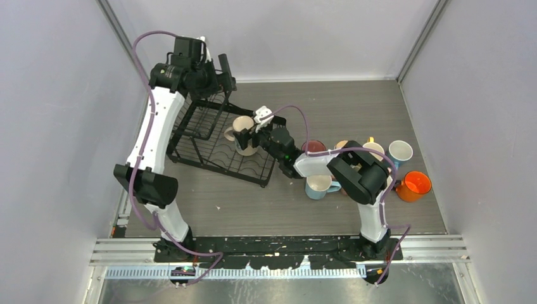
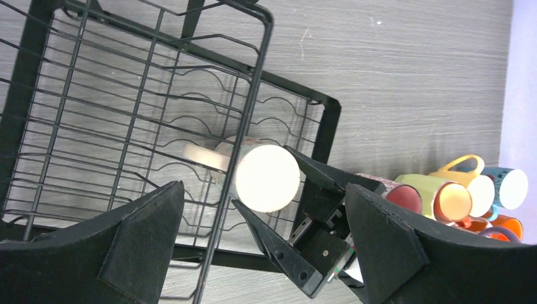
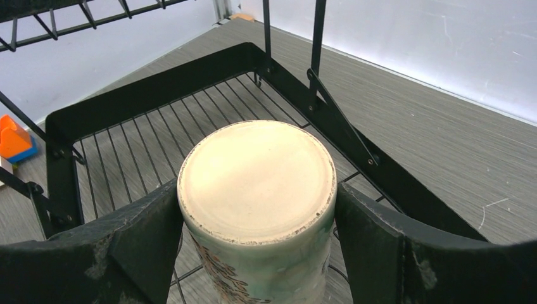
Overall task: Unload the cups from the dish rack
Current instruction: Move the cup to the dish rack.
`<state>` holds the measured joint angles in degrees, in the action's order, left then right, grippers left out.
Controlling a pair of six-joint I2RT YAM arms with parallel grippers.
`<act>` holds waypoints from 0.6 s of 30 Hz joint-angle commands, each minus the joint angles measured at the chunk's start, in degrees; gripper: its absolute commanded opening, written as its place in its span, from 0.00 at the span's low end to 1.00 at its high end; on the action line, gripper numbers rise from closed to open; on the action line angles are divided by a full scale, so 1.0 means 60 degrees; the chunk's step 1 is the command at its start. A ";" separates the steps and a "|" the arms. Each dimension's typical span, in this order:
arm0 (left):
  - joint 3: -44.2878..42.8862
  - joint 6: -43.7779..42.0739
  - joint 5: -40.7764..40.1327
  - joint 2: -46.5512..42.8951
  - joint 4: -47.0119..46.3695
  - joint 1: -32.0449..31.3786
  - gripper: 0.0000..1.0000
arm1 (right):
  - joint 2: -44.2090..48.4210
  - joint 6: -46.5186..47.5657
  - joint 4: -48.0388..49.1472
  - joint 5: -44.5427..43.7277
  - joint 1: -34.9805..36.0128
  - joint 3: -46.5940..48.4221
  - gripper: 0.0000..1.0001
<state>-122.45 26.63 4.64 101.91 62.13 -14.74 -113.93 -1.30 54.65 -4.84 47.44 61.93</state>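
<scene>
The black wire dish rack (image 1: 202, 136) stands left of the middle; it also shows in the left wrist view (image 2: 126, 107) and the right wrist view (image 3: 126, 95). One beige mug (image 1: 244, 130) stands upside down at its right end, base up (image 3: 256, 171). My right gripper (image 1: 249, 138) is shut on this mug, with its fingers (image 3: 142, 237) pressed on both sides. My left gripper (image 1: 220, 69) hangs open and empty high above the rack's far corner, looking down on the mug (image 2: 266, 177). Several unloaded cups lie at the right: maroon (image 1: 313, 147), light blue (image 1: 400, 152), orange (image 1: 415, 185), white-blue (image 1: 320, 185).
The cups at the right form a tight cluster (image 2: 456, 193) beside the right arm's elbow (image 1: 358, 174). Grey walls close in the table on the left, back and right. A small orange and blue block (image 3: 14, 139) lies beyond the rack in the right wrist view.
</scene>
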 commanded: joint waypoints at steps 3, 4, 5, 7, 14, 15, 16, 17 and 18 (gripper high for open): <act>0.0666 0.0162 0.0329 -0.1307 -0.1037 -0.0319 1.00 | 0.1209 -0.0349 0.0773 -0.0625 -0.0154 0.0406 0.22; 0.0923 0.0199 0.0338 -0.1521 -0.1203 -0.0411 1.00 | 0.1260 -0.0361 0.0654 -0.0701 -0.0157 0.0458 0.21; 0.1197 0.0241 0.0317 -0.1731 -0.1365 -0.0491 1.00 | 0.1305 -0.0407 0.0547 -0.0770 -0.0189 0.0492 0.20; 0.1780 0.0329 0.0281 -0.2201 -0.1725 -0.0617 1.00 | 0.1401 -0.0709 0.0416 -0.0858 -0.0275 0.0534 0.19; 0.3801 0.0434 0.0130 -0.3990 -0.2898 -0.1027 1.00 | 0.1640 -0.1310 -0.0307 -0.0966 -0.0501 0.0728 0.17; 0.4084 0.0402 0.0022 -0.4227 -0.3030 -0.1168 1.00 | 0.1666 -0.1351 -0.0410 -0.1020 -0.0516 0.0768 0.17; 0.4328 0.0365 -0.0109 -0.4449 -0.3160 -0.1340 1.00 | 0.1684 -0.1411 -0.0531 -0.1110 -0.0517 0.0822 0.16; 0.4680 0.0318 -0.0226 -0.4664 -0.3274 -0.1520 1.00 | 0.1701 -0.1503 -0.0672 -0.1143 -0.0545 0.0869 0.16; 0.4953 0.0270 -0.0376 -0.4854 -0.3381 -0.1817 1.00 | 0.1723 -0.1586 -0.0761 -0.1143 -0.0582 0.0893 0.16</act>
<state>-96.71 28.53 4.69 77.45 48.69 -21.78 -109.86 -7.55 44.82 -9.50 44.42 62.57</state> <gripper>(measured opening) 0.996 0.844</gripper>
